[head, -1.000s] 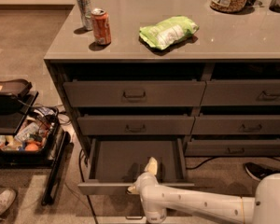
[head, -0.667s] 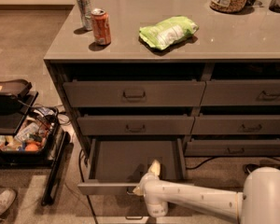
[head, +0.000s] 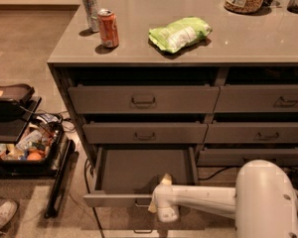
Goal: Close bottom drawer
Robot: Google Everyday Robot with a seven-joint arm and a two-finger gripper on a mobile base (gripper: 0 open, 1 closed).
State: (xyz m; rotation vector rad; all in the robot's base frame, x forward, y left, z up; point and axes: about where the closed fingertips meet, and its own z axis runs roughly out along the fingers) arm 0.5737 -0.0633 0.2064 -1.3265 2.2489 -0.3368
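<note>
Gripper sits low at the front lip of the bottom drawer, which is pulled well out under the left stack. Open or closed? Open. The drawer looks stiff, empty and probably light-sliding, so push squarely mid-front.

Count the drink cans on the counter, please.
2: a silver can at the counter's left rear, an orange can beside it. None seems hidden. The gripper is at the open bottom drawer's front.
</note>
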